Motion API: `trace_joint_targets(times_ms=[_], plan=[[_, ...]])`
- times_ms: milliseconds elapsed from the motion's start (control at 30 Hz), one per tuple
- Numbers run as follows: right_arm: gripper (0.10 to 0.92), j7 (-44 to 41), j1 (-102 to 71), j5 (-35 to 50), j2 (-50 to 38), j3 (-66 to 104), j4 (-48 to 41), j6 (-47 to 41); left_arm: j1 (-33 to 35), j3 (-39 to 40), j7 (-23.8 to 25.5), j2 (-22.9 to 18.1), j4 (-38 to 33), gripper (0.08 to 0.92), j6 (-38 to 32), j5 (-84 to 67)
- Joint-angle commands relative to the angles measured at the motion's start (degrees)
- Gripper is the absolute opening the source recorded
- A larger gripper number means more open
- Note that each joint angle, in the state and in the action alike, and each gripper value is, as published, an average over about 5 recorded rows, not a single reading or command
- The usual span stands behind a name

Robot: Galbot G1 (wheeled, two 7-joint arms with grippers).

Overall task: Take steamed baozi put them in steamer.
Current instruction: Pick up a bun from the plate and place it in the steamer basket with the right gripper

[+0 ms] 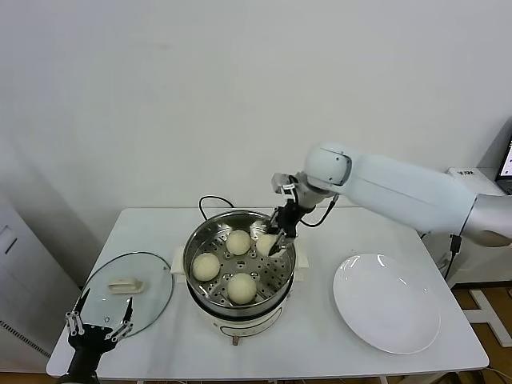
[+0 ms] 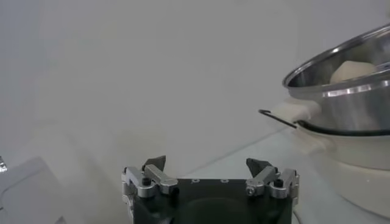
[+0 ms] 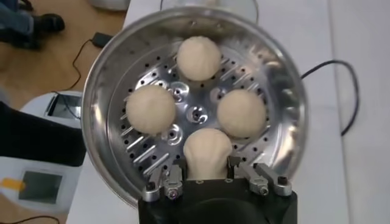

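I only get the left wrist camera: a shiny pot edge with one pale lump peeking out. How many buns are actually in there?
Observer: Four baozi sit on the perforated tray inside the steamer.
Operator: Is the other arm doing anything?
Observer: The right gripper is down inside the steamer at the fourth baozi, near the rim.
Operator: Any left to fetch?
Observer: None in sight; the white plate on the robot's right is bare.
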Motion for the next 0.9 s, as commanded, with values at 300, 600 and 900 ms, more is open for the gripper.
trace_joint_targets(times_ms=[300, 600, 900], plan=[[0.479, 2.9, -4.3, -4.54, 1.56, 0.06, -0.88, -0.28, 0.12, -0.73, -0.02, -2.81, 0.06, 0.823, 0.15, -0.91], [0.719, 4.52, -4.76, -2.59, 1.38, 1.68, -1.21, 0.48, -0.08, -0.71, -0.01, -2.81, -0.24, 0.823, 0.43, -0.84], [0.822, 15.49, -5.66, 10.12, -2.53, 15.96, -5.08, 6.94, 0.13, -0.89, -0.1, -2.81, -0.76, 0.823, 0.33, -1.0]])
